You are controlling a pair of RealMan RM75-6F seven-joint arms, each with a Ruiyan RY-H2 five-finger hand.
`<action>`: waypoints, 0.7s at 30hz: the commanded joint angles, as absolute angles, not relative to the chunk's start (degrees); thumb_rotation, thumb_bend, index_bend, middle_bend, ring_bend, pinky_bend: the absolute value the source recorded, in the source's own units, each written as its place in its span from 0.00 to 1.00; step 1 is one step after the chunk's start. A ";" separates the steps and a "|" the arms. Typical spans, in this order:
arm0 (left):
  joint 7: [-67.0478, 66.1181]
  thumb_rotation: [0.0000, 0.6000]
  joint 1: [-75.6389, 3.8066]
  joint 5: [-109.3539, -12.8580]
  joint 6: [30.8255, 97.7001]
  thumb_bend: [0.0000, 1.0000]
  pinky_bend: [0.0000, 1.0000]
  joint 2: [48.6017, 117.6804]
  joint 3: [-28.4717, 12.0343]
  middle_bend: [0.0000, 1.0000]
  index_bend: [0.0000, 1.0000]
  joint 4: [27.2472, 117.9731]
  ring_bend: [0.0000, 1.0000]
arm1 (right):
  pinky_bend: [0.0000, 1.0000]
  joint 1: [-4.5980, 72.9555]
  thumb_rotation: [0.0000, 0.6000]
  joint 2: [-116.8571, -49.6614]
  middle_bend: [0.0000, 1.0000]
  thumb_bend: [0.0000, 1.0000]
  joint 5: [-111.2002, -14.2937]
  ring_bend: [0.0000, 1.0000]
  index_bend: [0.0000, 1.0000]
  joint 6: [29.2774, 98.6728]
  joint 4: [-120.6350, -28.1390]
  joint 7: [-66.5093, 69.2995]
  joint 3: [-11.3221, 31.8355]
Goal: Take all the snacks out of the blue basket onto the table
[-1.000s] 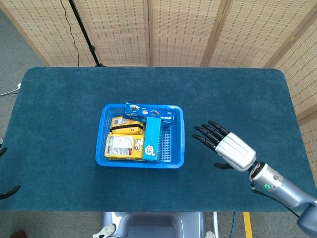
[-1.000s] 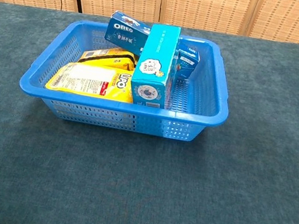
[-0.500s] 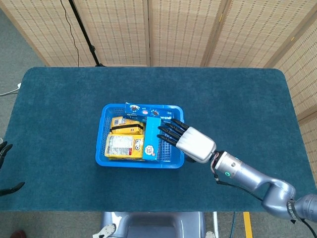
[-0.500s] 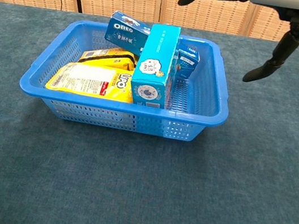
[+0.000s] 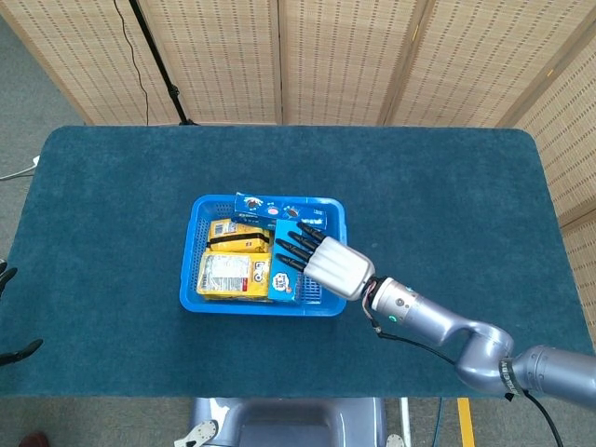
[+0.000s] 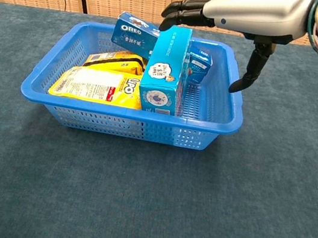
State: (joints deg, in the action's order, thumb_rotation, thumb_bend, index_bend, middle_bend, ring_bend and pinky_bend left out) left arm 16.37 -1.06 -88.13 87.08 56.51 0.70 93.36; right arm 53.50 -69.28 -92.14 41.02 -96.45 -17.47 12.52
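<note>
One blue basket (image 6: 222,108) holds three blue boxes (image 6: 164,71) and two yellow packets (image 6: 94,87).

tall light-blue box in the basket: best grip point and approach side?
Probably from above, across its two broad faces near the raised far end. The light-blue box stands on edge, leaning on the Oreo box, its top above the blue basket rim. The gap toward the small carton gives finger room. The right hand hovers open above it.
</note>
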 commanded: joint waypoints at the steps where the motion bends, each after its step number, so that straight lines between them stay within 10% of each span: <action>1: 16.31 1.00 -1.03 -88.26 87.07 0.02 0.00 56.54 0.76 0.00 0.00 93.34 0.00 | 0.02 55.44 1.00 -70.70 0.00 0.00 -89.20 0.00 0.10 39.42 -96.89 -22.52 13.39; 21: 18.08 1.00 -1.19 -87.77 86.43 0.02 0.00 56.35 0.42 0.00 0.00 92.36 0.00 | 0.14 61.74 1.00 -78.00 0.06 0.00 -73.09 0.01 0.22 38.02 -94.28 -45.24 10.90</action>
State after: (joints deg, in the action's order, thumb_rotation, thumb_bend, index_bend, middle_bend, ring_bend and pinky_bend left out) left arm 18.08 -1.18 -87.79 86.43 56.36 0.43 92.37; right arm 61.06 -77.21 -74.27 37.65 -94.60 -43.54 11.67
